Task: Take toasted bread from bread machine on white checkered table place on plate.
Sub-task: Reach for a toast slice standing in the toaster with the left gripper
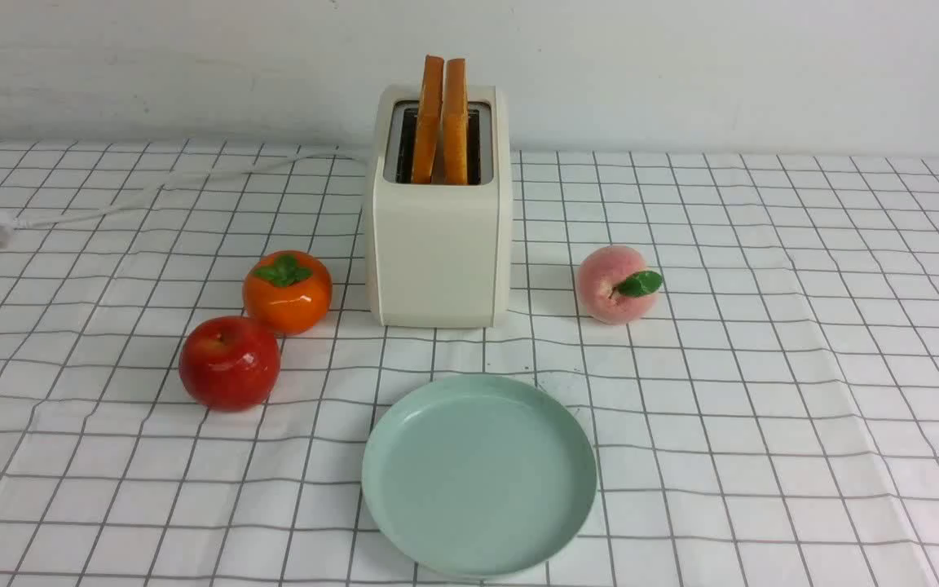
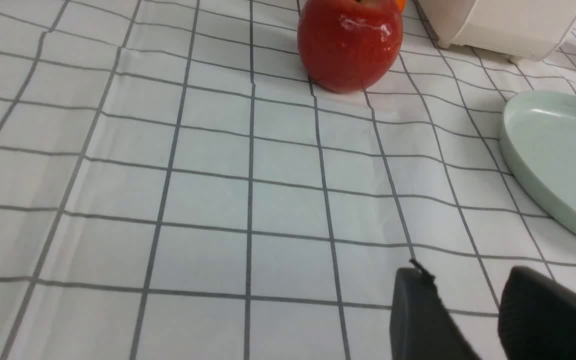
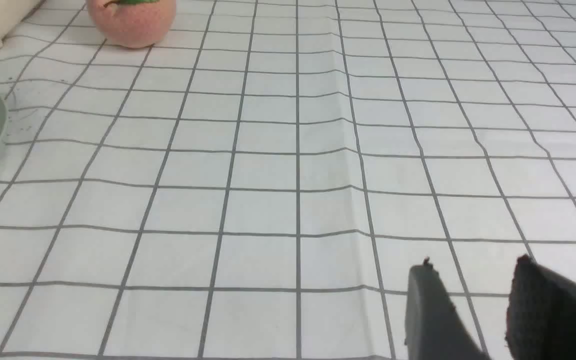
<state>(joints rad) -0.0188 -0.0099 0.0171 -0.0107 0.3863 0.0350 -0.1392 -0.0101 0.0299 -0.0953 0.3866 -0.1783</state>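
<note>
Here, the left tool [image 2: 465, 274] and the right tool [image 3: 473, 264] are hovering over the surface [image 1: 763, 408], fingers apart and holding nothing, while the toasted bread [image 1: 455, 122] is standing upright in the slots of the bread machine [image 1: 439, 253], just beyond the plate [image 1: 479, 475].

Straight ahead of me the toaster [image 1: 439, 253] stands upright on the desk [image 1: 763, 391]. It is boxy and cream-white, with a grey metal top and two dark slots. Its white cord [image 1: 152, 186] trails off to my left. A slice of toast stands on edge in each slot. The left slice [image 1: 430, 114] and the right slice [image 1: 456, 118] sit side by side, orange-brown crusts towards me, tops poking above the slots. The plate [image 1: 478, 477], round and pale mint green with a low rim, lies flat and empty on the white checkered cloth, nearer me than the toaster and not touching it.
</note>
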